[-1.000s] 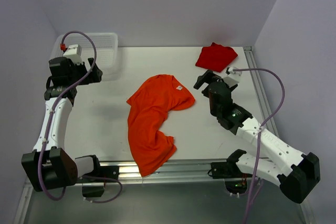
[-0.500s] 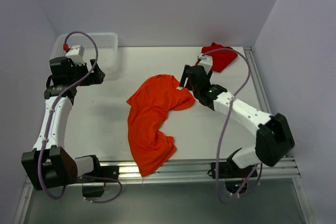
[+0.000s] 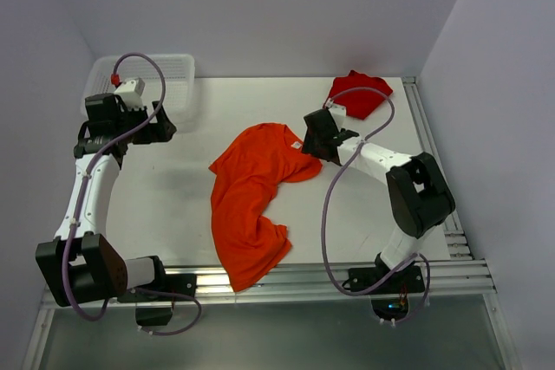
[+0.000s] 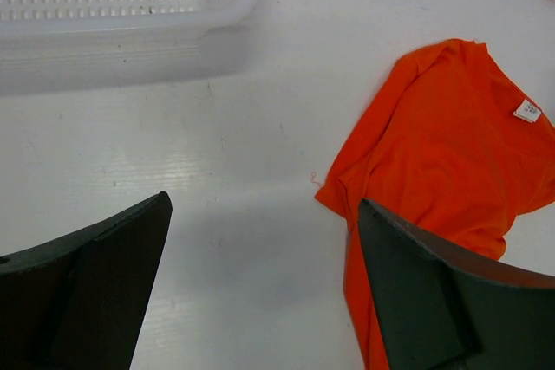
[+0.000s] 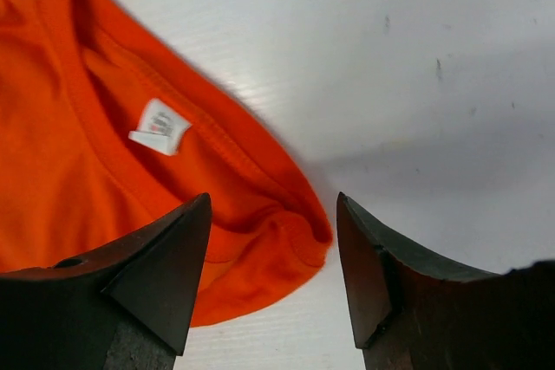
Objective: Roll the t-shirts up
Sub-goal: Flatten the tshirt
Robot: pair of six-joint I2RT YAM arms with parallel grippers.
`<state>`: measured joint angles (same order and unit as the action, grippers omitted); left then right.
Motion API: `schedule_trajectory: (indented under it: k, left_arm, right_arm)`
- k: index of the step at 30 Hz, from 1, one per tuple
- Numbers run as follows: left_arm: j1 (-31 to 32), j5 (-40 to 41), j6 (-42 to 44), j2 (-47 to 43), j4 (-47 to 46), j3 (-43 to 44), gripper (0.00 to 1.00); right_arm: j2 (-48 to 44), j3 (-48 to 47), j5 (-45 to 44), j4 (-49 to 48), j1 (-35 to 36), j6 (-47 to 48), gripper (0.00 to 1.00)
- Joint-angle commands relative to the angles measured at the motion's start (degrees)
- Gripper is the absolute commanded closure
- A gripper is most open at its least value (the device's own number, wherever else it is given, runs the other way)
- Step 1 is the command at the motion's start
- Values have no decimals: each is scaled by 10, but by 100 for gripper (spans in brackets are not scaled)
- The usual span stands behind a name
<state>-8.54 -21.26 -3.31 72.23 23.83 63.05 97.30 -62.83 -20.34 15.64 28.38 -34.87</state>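
Both sets of jaws gape empty; our right gripper hangs over the collar of the orange tee, our left gripper well apart.

A white table is filling the middle, with pale lavender walls closing in at nine, twelve and three o'clock. Aluminium rails are edging it at six and three o'clock. A translucent white basket is sitting at ten o'clock. Soft, even light is casting faint shadows.
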Motion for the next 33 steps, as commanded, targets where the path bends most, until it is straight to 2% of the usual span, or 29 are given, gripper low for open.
schedule_trajectory:
  k: [1,12,23,29,33]
  left_arm:
    - [2,-23,15,1,6,6,5]
    - [22,-19,26,7,22,5,6]
    - [39,-11,27,13,36,8,7]
    - [56,-11,55,18,56,11,7]
    - [80,-1,77,35,80,16,8]
  right_arm:
    - [-14,26,19,-1,-14,-26,33]
    - [-81,122,37,-44,-18,-69,33]
    - [-56,120,53,-61,-23,-71,36]
    - [-30,103,71,-67,-31,-68,43]
    - [-16,98,85,-73,-35,-69,57]
